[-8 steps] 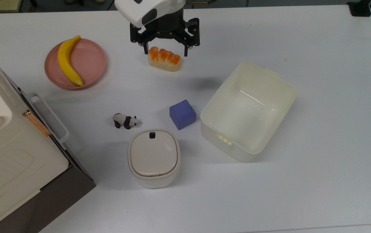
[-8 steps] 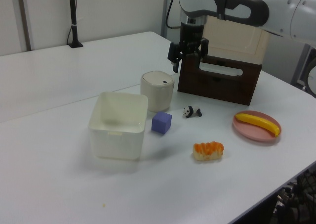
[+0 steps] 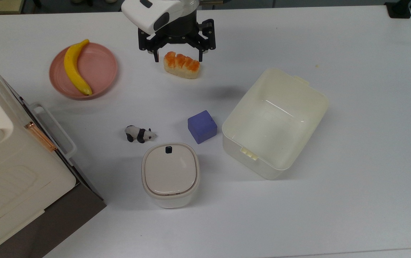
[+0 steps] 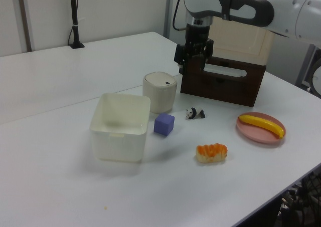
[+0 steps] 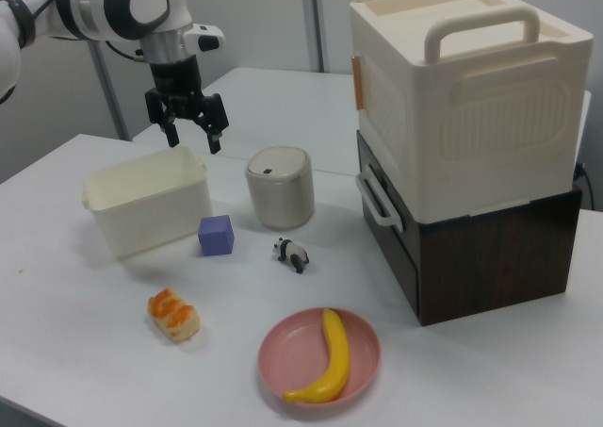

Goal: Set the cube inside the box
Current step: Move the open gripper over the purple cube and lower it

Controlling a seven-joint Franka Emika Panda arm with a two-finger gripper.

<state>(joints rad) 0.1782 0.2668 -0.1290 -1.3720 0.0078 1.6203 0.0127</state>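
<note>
The gripper (image 3: 177, 56) is still well away from the cube (image 3: 202, 126), fingers wide and empty. Descending carelessly, it could shove the cube against the box (image 3: 313, 118).

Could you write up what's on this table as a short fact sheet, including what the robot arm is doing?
Gripper: gripper open, raised above the table, holding nothing
Cube: cube on the table, beside the box, untouched
Box: box empty, upright
Near the cube: toy panda and lidded container
Food: banana on pink plate; sushi piece on the table
Big item: cream appliance stacked on a dark case
</note>
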